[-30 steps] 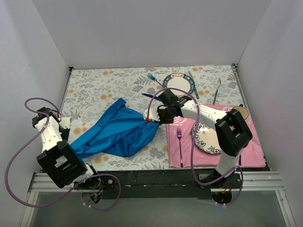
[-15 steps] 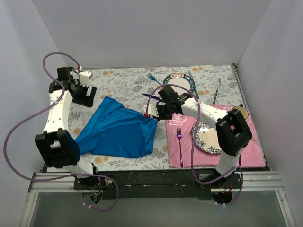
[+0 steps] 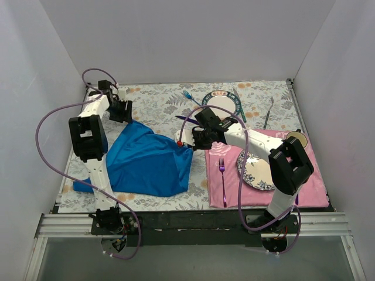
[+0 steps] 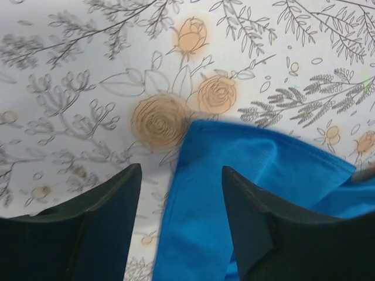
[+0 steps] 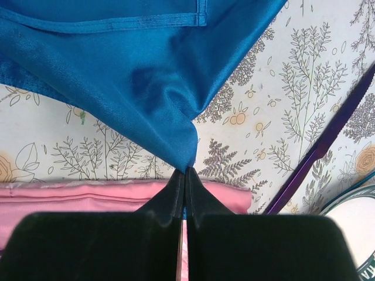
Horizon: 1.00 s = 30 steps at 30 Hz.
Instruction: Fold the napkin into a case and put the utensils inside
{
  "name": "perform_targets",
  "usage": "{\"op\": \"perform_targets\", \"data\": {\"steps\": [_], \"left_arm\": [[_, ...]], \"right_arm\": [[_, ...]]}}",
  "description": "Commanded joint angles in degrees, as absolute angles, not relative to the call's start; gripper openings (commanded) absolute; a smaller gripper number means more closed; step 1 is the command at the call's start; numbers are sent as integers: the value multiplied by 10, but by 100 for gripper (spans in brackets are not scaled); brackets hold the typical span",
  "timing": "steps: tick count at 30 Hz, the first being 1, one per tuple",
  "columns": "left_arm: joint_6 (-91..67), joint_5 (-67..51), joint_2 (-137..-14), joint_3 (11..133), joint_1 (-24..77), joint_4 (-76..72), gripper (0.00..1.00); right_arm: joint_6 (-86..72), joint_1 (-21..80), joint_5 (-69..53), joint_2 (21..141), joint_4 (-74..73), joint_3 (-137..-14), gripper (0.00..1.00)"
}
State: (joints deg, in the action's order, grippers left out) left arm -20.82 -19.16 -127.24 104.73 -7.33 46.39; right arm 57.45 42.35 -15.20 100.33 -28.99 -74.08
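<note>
The blue napkin lies spread and loosely rumpled on the floral table left of centre. My left gripper hangs open just over its far left corner; the cloth's edge runs between the two dark fingers, untouched. My right gripper is shut on the napkin's right corner, holding the cloth up. The dark purple knife lies just beyond the right gripper, also seen in the right wrist view. The light-blue fork lies at the far middle.
A pink placemat at the right carries a magenta fork, a patterned plate and a cream cup. A teal-rimmed plate, a teal knife and a silver utensil lie at the far right. White walls enclose the table.
My left arm has swung from the near left up to the napkin's far left corner and its gripper has opened. The napkin now lies flatter and wider. The right gripper has barely moved.
</note>
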Motion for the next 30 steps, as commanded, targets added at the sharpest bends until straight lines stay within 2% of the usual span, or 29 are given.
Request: {"op": "perform_targets", "data": {"steps": [1, 8, 15, 16, 21, 26, 29, 30], "left_arm": [[-190, -165, -1267, 1063, -45, 422, 53], [-166, -145, -1288, 1050, -22, 403, 39], [-150, -119, -1281, 1024, -19, 410, 10], [-151, -113, -1274, 1015, -21, 403, 0], [-192, -71, -1213, 974, -62, 372, 0], [-206, -57, -1124, 883, -124, 364, 0], [-209, -42, -1076, 828, -148, 360, 0], [-209, -44, -1064, 820, -155, 358, 0]], "right_arm": [[572, 426, -156, 995, -282, -755, 1], [578, 426, -144, 1002, -282, -761, 1], [598, 424, -124, 1011, -275, -766, 1], [605, 423, -120, 1013, -272, -766, 1], [643, 403, -71, 1049, -232, -793, 1], [636, 405, -89, 1118, -236, -903, 1], [617, 434, -57, 1144, -234, -946, 26], [613, 438, -45, 1145, -229, -947, 37]]}}
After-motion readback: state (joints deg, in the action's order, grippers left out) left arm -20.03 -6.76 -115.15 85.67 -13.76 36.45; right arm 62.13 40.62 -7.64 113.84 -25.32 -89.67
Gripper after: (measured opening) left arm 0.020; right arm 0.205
